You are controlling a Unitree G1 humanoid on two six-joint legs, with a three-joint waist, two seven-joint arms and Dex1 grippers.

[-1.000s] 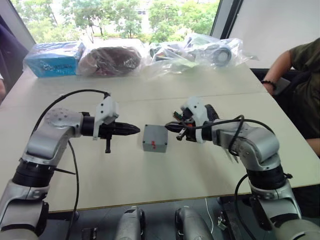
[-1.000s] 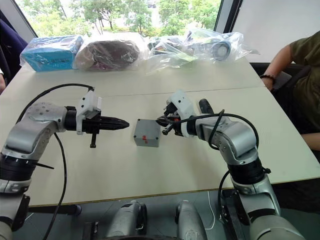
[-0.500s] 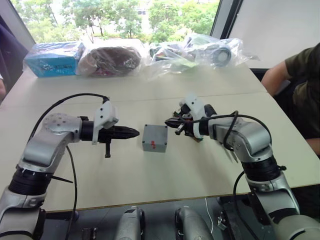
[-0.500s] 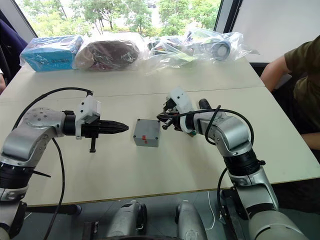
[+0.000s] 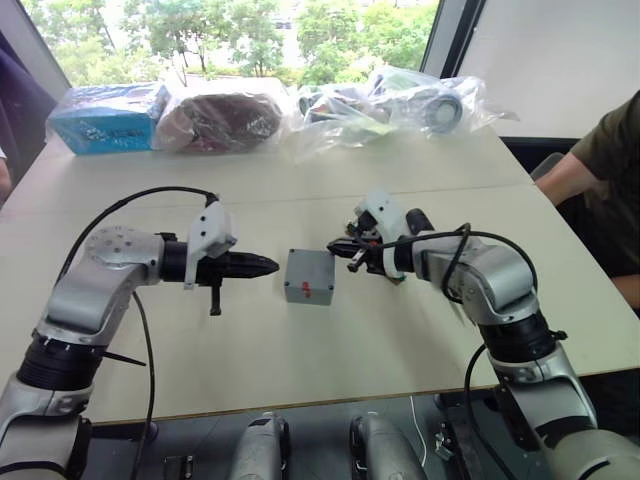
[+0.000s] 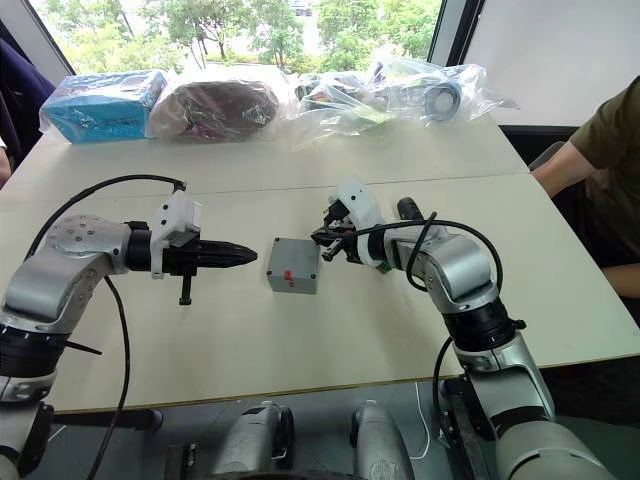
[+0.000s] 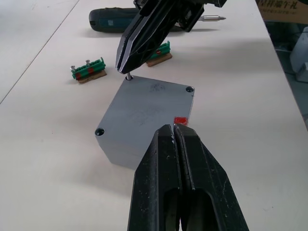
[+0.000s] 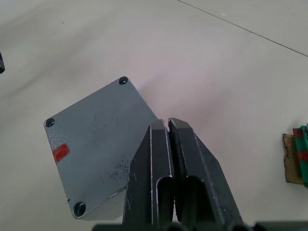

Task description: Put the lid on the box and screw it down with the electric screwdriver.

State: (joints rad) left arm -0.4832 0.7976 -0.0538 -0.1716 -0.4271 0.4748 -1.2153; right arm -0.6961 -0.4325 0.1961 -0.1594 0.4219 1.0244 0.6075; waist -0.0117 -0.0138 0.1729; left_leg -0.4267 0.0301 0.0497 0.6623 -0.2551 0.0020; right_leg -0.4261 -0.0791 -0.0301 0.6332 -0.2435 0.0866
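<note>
Lid [image 7: 147, 108]: flat grey, faint dark scuffs, dark screw holes at corners. Box [image 5: 309, 278]: grey, small red mark on one side. Electric screwdriver [image 7: 115, 19]: black, silver bit. Connector blocks [image 7: 87, 70]: green on brown, red spots. Both grippers' fingers [image 7: 161, 173]: glossy black. Table [image 5: 330, 340]: pale cream.

The lid [image 7: 148, 108] on the box [image 5: 309, 277] is matt grey metal, faintly scuffed, with dark screws at its corners. Both grippers' fingers [image 7: 185, 192] look like smooth black plastic with a slight sheen. The worktop [image 5: 300, 350] is smooth, pale and matt. Along its far edge lie glossy, crinkled clear plastic bags [image 5: 400, 105].
</note>
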